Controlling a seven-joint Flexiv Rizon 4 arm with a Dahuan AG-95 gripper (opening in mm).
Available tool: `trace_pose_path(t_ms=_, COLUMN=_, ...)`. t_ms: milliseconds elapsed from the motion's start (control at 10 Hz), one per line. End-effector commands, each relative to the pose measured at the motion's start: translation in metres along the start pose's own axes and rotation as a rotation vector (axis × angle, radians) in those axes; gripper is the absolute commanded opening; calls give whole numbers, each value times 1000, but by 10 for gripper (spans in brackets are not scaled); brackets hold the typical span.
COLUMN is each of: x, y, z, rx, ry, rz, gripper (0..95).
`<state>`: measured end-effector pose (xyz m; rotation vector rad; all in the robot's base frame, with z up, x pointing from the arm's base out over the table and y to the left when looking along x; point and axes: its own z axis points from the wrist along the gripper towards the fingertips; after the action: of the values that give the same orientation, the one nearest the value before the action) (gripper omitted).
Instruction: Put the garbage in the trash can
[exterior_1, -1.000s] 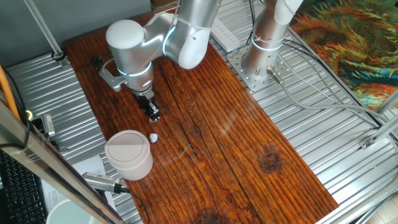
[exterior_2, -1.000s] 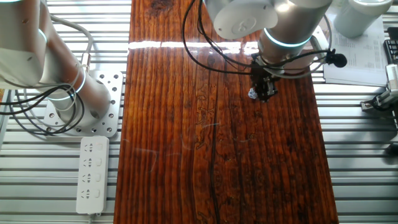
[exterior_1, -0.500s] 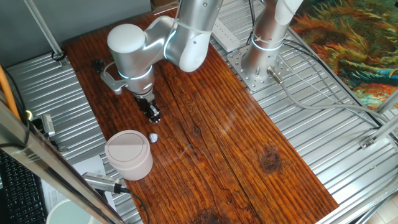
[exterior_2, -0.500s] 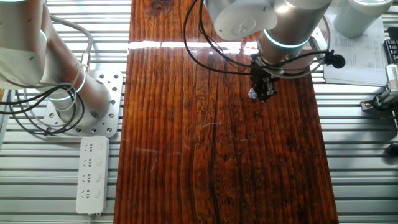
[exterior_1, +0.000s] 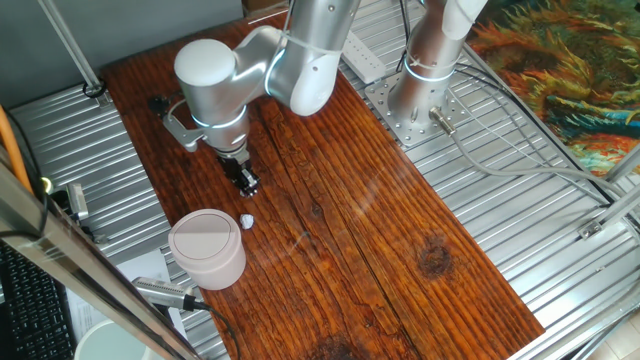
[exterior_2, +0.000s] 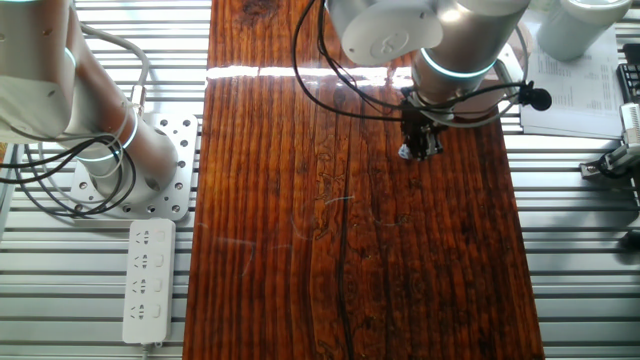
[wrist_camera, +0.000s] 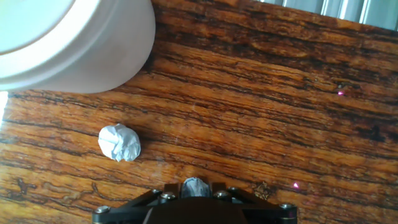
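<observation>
My gripper (wrist_camera: 196, 190) pinched one paper wad (wrist_camera: 195, 186). I needed to lift it straight over the trash can (exterior_1: 207, 248), upper left in the hand view.

The dark wooden table (exterior_1: 340, 230) carries the trash can (exterior_1: 207, 249) near its left edge, one garbage wad (exterior_1: 245, 220) just beside it.

Arm reaches over the tabletop (exterior_1: 340, 230) with wrist bent straight down, pincer (exterior_1: 247, 185) vertical and low near the surface, its jaws drawn close together around a small white wad (wrist_camera: 195, 186) at the tips.
</observation>
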<state>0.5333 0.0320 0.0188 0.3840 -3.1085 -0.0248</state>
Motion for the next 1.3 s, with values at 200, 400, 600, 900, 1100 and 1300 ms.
trace_pose_path(t_ms=200, x=0, y=-1, z=2, rx=0, ry=-1, rz=6, gripper=0)
trace_pose_path(t_ms=400, x=1, y=0, z=-1, rx=1, ry=2, rz=8, gripper=0)
trace_pose_path(t_ms=600, x=1, y=0, z=-2, rx=2, ry=1, rz=9, gripper=0)
trace_pose_path(t_ms=900, x=2, y=3, z=-13, rx=-4, ry=-11, rz=16, gripper=0)
trace_pose_path(t_ms=1100, x=1, y=5, z=-24, rx=-7, ry=-11, rz=17, gripper=0)
trace_pose_path(t_ms=1300, x=-8, y=9, z=-37, rx=-12, ry=-12, rz=21, gripper=0)
